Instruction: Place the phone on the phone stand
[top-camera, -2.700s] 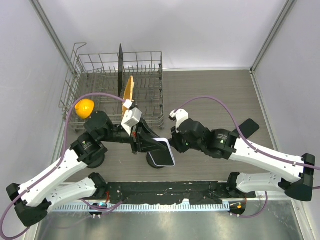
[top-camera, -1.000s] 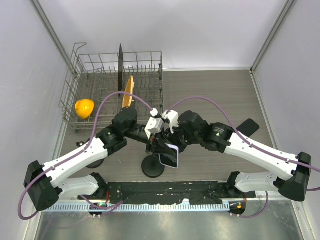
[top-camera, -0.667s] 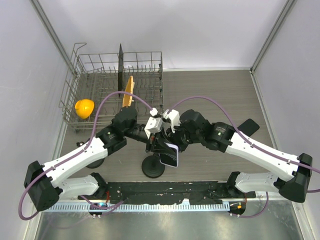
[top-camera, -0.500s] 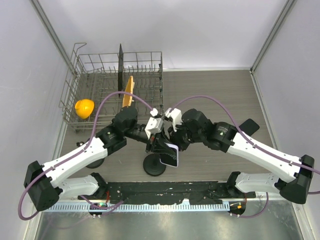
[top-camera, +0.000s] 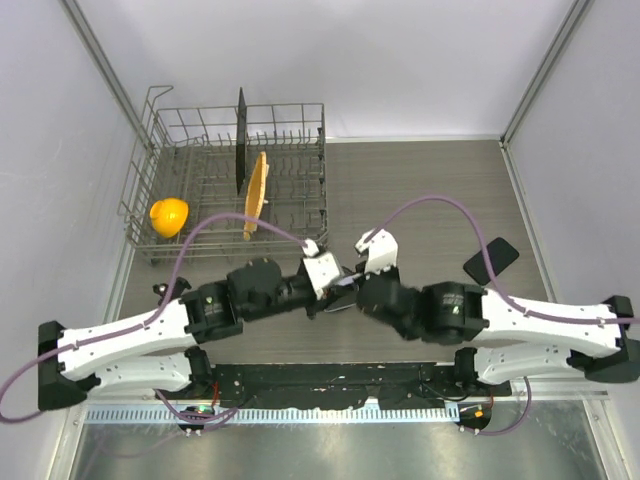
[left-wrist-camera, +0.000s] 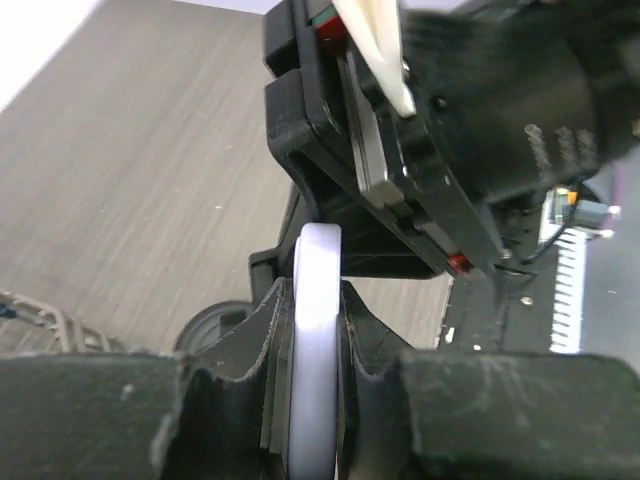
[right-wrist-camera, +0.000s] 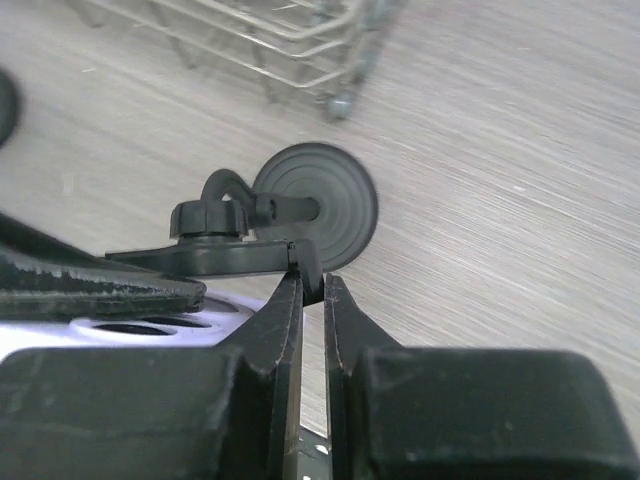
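Phone (left-wrist-camera: 316, 350) in left end effector (left-wrist-camera: 316, 300); nearby lettering (left-wrist-camera: 548, 160) illegible.

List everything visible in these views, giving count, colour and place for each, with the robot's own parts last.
phone: one, pale edge, held above the table
phone stand: one, black, round base, held above the table
dish rack: one, grey wire, far left of the table
upright slab: one, black, in the rack
flat board: one, orange-brown, in the rack
rounded object: one, yellow-orange, rack's left end
flat rectangle: one, black, table's right side
table: one, grey wood grain
cables: two, purple, along the arms
left gripper: black, shut on the phone
right gripper: black, shut on the phone stand's top plate
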